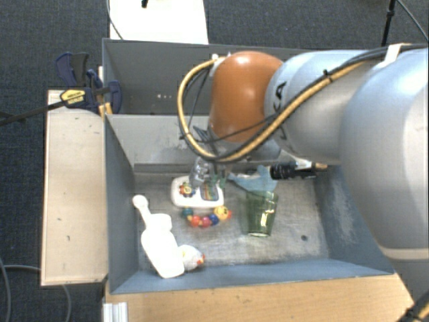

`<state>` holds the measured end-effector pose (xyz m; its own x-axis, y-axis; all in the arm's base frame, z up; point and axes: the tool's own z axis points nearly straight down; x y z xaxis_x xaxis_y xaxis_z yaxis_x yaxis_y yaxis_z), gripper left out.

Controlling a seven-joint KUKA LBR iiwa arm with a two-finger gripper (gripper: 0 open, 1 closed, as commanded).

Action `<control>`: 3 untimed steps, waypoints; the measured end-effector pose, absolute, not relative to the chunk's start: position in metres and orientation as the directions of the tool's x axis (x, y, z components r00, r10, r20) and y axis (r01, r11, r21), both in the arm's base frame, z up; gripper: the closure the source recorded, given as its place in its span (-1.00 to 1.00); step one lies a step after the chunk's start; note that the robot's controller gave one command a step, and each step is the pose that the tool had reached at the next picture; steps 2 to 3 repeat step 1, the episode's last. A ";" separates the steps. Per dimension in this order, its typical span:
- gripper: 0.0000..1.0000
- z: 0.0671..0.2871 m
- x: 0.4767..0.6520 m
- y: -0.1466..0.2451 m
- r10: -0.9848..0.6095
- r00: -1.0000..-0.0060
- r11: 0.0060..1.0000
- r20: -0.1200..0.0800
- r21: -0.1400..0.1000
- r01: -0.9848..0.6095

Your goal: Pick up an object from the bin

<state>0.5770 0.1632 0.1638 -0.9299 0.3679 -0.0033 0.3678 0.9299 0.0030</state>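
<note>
At frame centre, hand low at a white plastic toy with multicoloured beads, whether clenched or released cannot be told, translucent green plastic cup just right.

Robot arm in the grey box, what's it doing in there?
The robot arm reaches into the bin from the right. Its gripper is low over a small white toy with rainbow colours in the middle. It can't be seen holding the toy yet. A see-through green cup sits just right of the toy, and a white scoop lies at the front left.
</note>
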 end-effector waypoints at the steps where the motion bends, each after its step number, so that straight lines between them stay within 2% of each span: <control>1: 1.00 0.173 0.577 0.163 0.368 -0.930 0.930 -0.002 0.002 0.368; 3: 1.00 0.173 0.577 0.163 0.368 -0.930 0.930 -0.002 0.002 0.368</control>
